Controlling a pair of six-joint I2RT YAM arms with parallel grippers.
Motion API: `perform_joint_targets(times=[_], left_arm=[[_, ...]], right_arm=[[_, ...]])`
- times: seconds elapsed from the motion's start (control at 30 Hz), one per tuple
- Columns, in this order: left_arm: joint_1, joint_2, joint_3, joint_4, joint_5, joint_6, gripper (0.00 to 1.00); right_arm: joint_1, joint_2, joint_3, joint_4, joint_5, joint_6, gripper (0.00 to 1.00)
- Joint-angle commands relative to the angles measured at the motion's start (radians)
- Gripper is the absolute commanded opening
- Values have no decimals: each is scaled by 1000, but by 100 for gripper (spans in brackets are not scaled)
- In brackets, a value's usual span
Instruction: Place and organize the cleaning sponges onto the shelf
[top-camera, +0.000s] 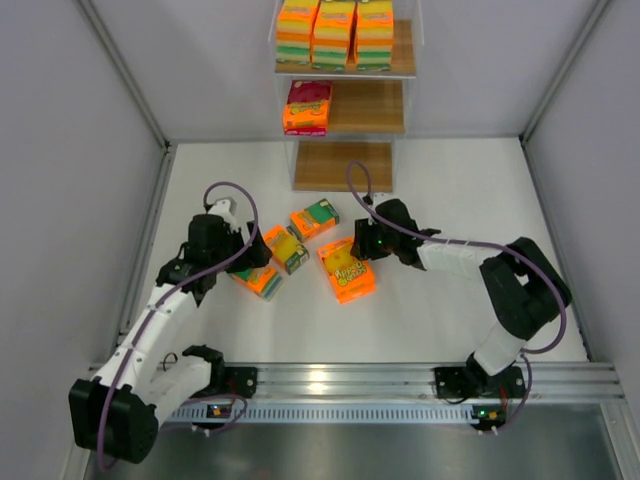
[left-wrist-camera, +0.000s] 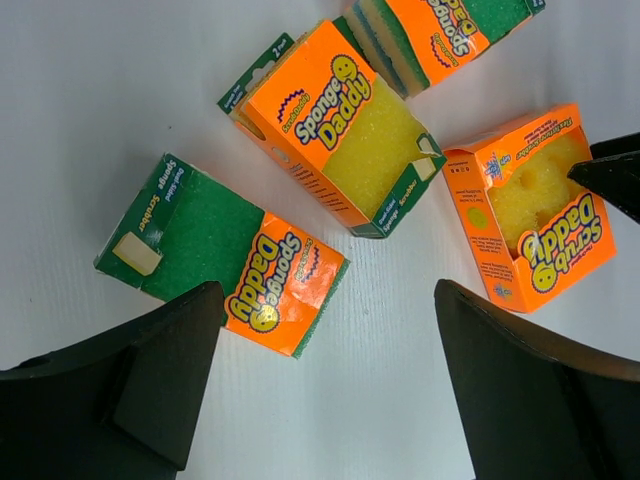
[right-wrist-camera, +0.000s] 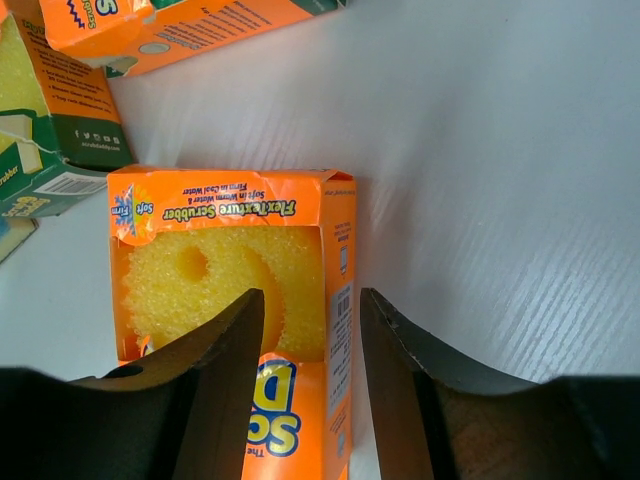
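The shelf (top-camera: 345, 165) stands at the far middle. Its top tier holds stacked sponge packs (top-camera: 335, 35) and its middle tier a magenta pack (top-camera: 308, 105); the bottom board is bare. Several packs lie on the table: a green-faced one (top-camera: 260, 280) (left-wrist-camera: 225, 255), a yellow Sponge Daddy one (top-camera: 286, 248) (left-wrist-camera: 340, 130), another green one (top-camera: 314, 219) (left-wrist-camera: 450, 30), and a Scrub Daddy pack (top-camera: 347, 268) (right-wrist-camera: 220, 260). My left gripper (left-wrist-camera: 325, 330) is open and empty, just short of the green-faced pack. My right gripper (right-wrist-camera: 312, 320) is closing, its jaws straddling the Scrub Daddy pack's right edge.
White walls close in the table (top-camera: 470, 200) on the left, right and back. A metal rail (top-camera: 340, 380) runs along the near edge. The right gripper's fingertip (left-wrist-camera: 610, 175) shows in the left wrist view beside the Scrub Daddy pack (left-wrist-camera: 530, 205).
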Motion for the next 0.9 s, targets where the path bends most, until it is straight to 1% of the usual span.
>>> perform_joint_targets(times=[0.0,0.17,0.33,0.43,0.53,0.67,0.77,0.8,0.87], left_arm=[[-4,11,4,43,-3,-5,92],[-4,28,5,43,-2,-6,92],[-4,36,8,43,-2,-5,92],[-4,34,8,43,-7,-5,92],[-4,31,7,43,-8,0,92],[-4,30,7,43,-5,1,92],[-4,22,2,43,-8,0,92],[-4,21,2,43,-11,0,92],[-4,17,1,43,-11,0,92]], right_arm=[[-17,14,47,54,-41,-44,45],[-15,5,31,32,-26,-58,44],[-9,16,46,-31,49,-60,42],[8,14,46,-36,94,-63,41],[25,23,41,-67,106,-60,41],[39,33,58,-97,154,-37,35],[40,24,69,-123,180,25,28],[39,5,69,-127,197,69,25],[39,-19,72,-143,217,114,25]])
